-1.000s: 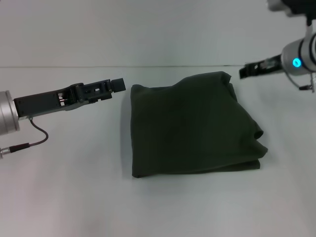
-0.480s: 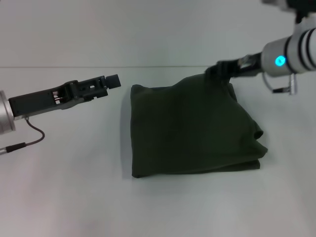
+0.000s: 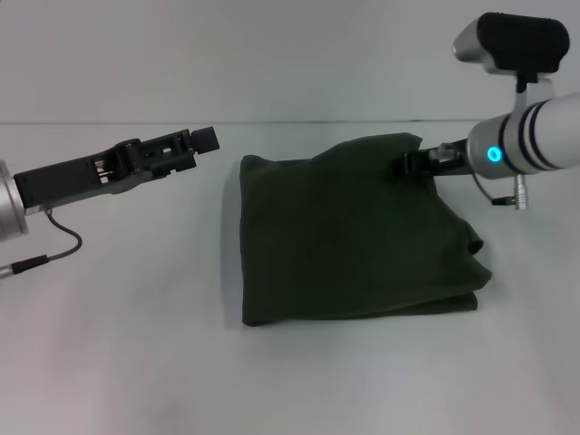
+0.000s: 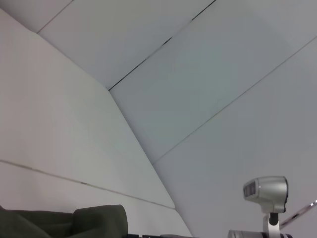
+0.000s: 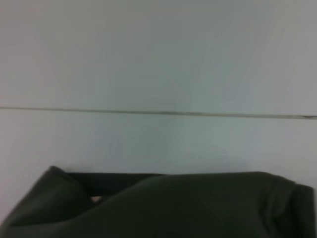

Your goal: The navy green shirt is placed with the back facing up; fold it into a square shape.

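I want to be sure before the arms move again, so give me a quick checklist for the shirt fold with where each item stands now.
1. The navy green shirt is folded into a compact, roughly square bundle: ok.
2. Edges are neat: not ok; the right side bulges and layers splay near the front right corner.
3. The right hand is at the shirt's far right corner: ok.
4. The right hand has a grip on the cloth: cannot tell.
5. The left hand is clear of the shirt, raised off its far left corner: ok.
6. The table around the shirt is free of obstacles: ok.
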Motion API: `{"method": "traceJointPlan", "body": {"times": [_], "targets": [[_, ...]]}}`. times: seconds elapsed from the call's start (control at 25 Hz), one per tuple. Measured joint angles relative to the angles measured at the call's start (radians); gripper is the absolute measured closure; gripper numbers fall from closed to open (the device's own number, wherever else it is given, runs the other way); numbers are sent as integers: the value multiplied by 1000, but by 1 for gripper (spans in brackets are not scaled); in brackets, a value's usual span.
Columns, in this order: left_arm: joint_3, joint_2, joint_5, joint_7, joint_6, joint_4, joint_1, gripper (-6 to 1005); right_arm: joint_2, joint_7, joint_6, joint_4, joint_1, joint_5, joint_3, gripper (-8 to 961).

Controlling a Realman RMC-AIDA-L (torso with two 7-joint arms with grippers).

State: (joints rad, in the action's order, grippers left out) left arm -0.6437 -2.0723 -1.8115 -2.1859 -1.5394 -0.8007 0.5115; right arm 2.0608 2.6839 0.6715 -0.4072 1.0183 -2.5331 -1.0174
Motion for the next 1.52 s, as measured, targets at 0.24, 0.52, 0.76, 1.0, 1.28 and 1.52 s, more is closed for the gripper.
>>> {"method": "traceJointPlan", "body": {"times": [0.24,0.52,0.76,1.0,1.28,1.52], "targets": [[12,3,11,0,-6,-4,-3,134,-21,27,196,-232,-89,22,15,495],[12,6,14,-2,-8,-5,-19,133,-43,-21,567,-414,-221,281,36,496],[12,8,14,0,-8,-3,-19,133,-33,-43,561,-267,-201,238,23,496],[12,4,14,1,-10,-5,-15,132,-32,11,580,-262,-204,132,25,496],[12,1,14,4,-12,-2,-15,132,-51,35,699,-314,-260,107,34,497],[12,0,16,4,-20,0,-15,133,-56,63,758,-423,-326,73,37,491]]}}
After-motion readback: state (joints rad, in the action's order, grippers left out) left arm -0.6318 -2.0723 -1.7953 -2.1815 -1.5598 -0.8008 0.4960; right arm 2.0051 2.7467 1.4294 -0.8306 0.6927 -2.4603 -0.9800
